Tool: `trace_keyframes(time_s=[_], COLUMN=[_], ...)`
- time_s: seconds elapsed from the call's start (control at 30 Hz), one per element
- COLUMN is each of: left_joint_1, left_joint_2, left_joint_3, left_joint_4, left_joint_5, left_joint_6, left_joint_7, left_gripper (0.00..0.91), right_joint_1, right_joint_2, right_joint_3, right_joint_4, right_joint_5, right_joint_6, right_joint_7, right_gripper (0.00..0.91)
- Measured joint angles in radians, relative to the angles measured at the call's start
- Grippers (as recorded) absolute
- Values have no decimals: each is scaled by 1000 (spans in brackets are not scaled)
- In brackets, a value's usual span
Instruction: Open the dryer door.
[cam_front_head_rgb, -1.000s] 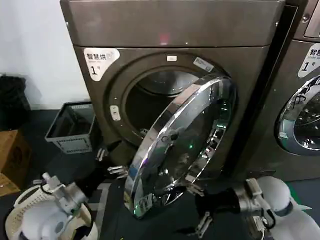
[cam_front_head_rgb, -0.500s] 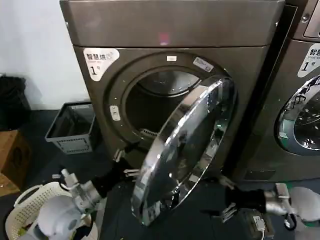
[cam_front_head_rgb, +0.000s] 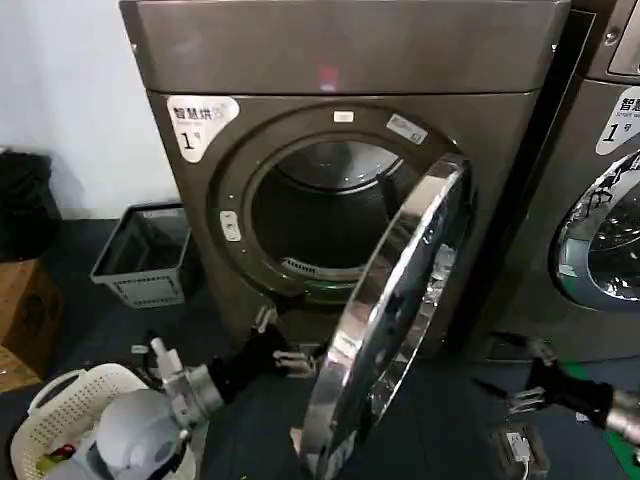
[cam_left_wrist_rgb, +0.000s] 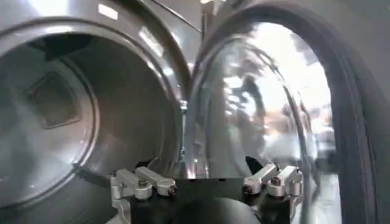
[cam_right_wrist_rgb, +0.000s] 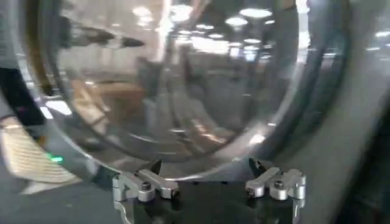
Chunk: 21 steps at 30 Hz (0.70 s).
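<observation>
Dryer door (cam_front_head_rgb: 395, 320) swung wider than half a second earlier, now nearly edge-on to the head view and hinged at the right of the drum opening (cam_front_head_rgb: 325, 220), so opening judged nearly complete. Left gripper (cam_front_head_rgb: 283, 352) spread wide, empty, just inside the door's lower edge; right gripper (cam_front_head_rgb: 512, 377) also spread, empty, drawn clear on the outer side. Drum bare; grey crate (cam_front_head_rgb: 145, 255) apparently empty; white basket (cam_front_head_rgb: 50, 415) contents unclear.

Shiny chrome-ringed dark-glass round dryer door (cam_front_head_rgb: 395, 310) on a bronze-grey metal dryer cabinet (cam_front_head_rgb: 340, 60), beside a grey plastic crate (cam_front_head_rgb: 145, 258) and white latticed laundry basket (cam_front_head_rgb: 45, 420).
</observation>
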Motion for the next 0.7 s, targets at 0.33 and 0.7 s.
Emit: trace_keyframes(time_s=[0.33,0.7], left_joint_1=[-48,-138], left_joint_2=[37,83], left_joint_3=[65,186], left_joint_4=[8,30], left_joint_5=[-47,-87], left_joint_6=[-20,-50], left_joint_7=[2,-6], left_gripper=[907,907], right_joint_1=[-39,-94], right_joint_2=[17,22], right_joint_3=[193,317], right_joint_4=[27,98], right_joint_5=[97,164], right_joint_6=[-48,-100], right_joint_7=[222,644], right_gripper=[907,907])
